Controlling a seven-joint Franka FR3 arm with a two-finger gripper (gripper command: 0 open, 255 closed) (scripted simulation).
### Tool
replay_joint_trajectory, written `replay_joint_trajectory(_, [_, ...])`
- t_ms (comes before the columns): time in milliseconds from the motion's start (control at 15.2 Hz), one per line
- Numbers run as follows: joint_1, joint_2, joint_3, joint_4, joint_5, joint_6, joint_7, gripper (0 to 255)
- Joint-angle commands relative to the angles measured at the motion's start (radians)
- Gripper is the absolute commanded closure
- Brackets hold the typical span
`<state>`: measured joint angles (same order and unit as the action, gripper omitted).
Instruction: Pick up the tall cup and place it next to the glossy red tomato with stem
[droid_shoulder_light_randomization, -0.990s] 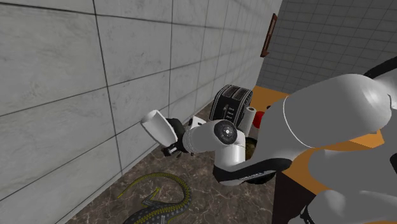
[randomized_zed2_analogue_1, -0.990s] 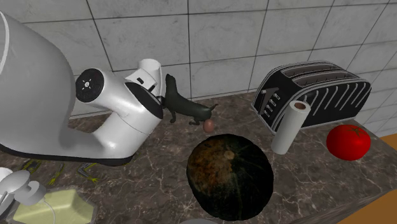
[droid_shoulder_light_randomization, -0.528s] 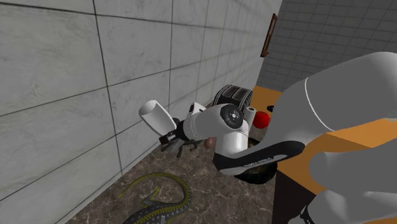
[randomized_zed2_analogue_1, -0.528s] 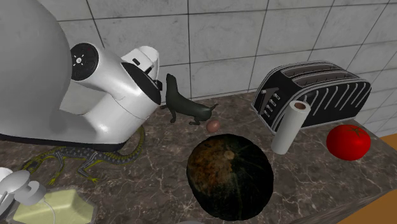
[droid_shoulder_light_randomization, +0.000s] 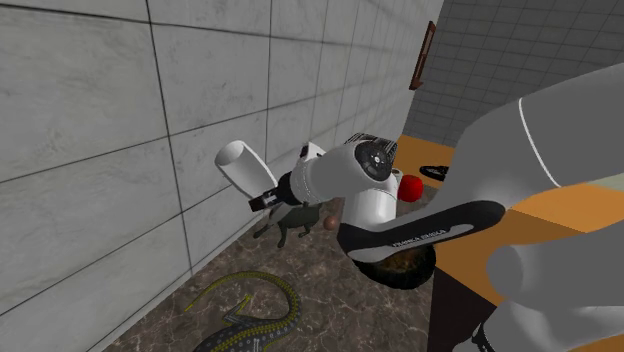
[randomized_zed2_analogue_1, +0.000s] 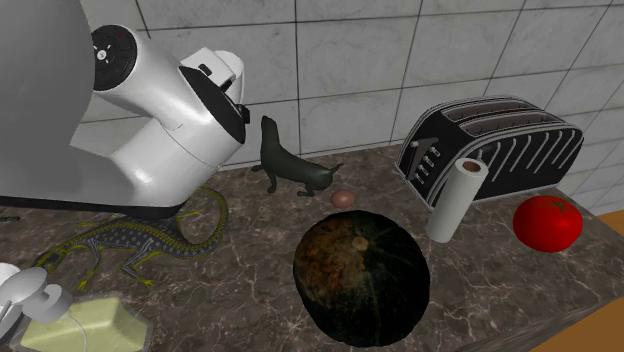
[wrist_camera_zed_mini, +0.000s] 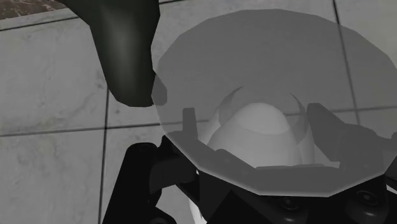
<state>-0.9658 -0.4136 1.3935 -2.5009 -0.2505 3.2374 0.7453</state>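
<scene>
Tall cup (droid_shoulder_light_randomization: 243, 168), clasped tilted in closed end effector (droid_shoulder_light_randomization: 262, 190): risks clipping seal figurine (randomized_zed2_analogue_1: 290, 168) or toaster (randomized_zed2_analogue_1: 500, 140) en route to tomato (randomized_zed2_analogue_1: 547, 222).

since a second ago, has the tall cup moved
Yes. The tall cup has risen in the shoulder view, climbing the tiled wall and pulling up away from the dark seal figurine.

I've got the tall pale see-through cup (droid_shoulder_light_randomization: 243, 166) held tilted in the air; the glossy red stemmed tomato (randomized_zed2_analogue_1: 547, 222) sits well apart on the counter (randomized_zed2_analogue_1: 480, 290).
</scene>
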Motion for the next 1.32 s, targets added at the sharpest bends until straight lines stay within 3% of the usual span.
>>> replay_joint_trajectory(0, [0.055,0.013,-0.059,0.014,-0.001,-0.029,-0.015,255])
replay_joint_trajectory(726, [0.344,0.035,-0.348,0.067,0.037,-0.180,-0.107,255])
replay_joint_trajectory(1254, [0.491,0.023,-0.495,0.122,0.094,-0.287,-0.187,255])
